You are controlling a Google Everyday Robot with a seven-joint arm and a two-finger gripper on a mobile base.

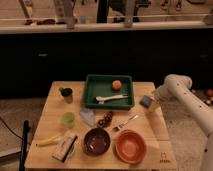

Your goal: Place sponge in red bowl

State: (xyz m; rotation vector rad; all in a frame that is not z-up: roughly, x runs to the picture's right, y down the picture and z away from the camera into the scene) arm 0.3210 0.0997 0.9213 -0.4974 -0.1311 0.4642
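The sponge [146, 101], a small blue-grey block, is at the right side of the wooden table [50, 120], just right of the green tray [90, 97]. My gripper [154, 103] is at the end of the white arm [175, 85], which comes in from the right. The gripper is right against the sponge's right side. The orange-red bowl [130, 146] stands at the front of the table, below and left of the sponge. A dark maroon bowl [96, 141] stands to its left.
The tray holds an orange ball [116, 84] and a white utensil [111, 98]. A fork [125, 123], a pale blue triangular piece [88, 116], a green cup [68, 119], a dark cup [66, 94], a banana [48, 142] and a packet [65, 147] lie on the table.
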